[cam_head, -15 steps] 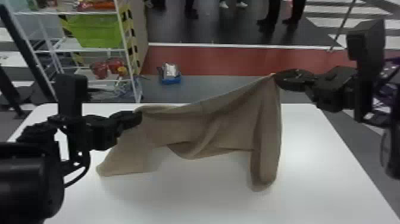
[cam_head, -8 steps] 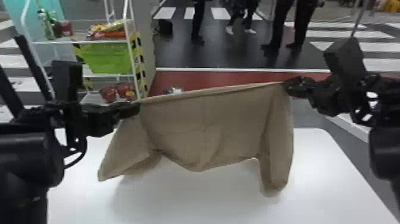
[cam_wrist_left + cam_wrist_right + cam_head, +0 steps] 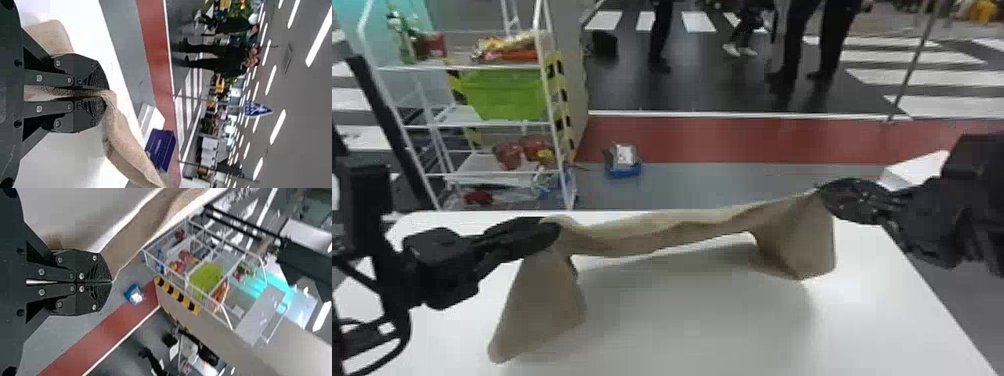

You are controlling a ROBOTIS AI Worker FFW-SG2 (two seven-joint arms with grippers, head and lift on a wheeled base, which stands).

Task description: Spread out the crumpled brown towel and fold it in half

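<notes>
One white tabletop (image 3: pixel 682 320) spreads across the lower part of the head view, its far edge passing behind the towel. Beyond it, toward the left, stands a white wire rack (image 3: pixel 552 125) with several shelves. The brown towel (image 3: pixel 682 232) is held up over the tabletop as a long, narrow band that sags a little in the middle, with a flap hanging at either end. Its left flap droops to a rounded lower corner that seems to meet the tabletop, though the head view makes that contact hard to confirm. A green bin (image 3: pixel 504 95) sits on a middle shelf of the rack. The left end effector (image 3: pixel 549 231) is closed on the towel, cloth pinched between its flat fingers and trailing past their tips in the left wrist view. The right end effector (image 3: pixel 827 192) is closed as well, its fingers pressed together on the towel's other upper end, with the cloth leading away from the tips in the right wrist view. A dark blue box (image 3: pixel 161 150) appears beyond the tabletop in the left wrist view. On the floor beside the rack lies a blue and silver package (image 3: pixel 623 162), and red items (image 3: pixel 507 155) rest on a lower shelf.
</notes>
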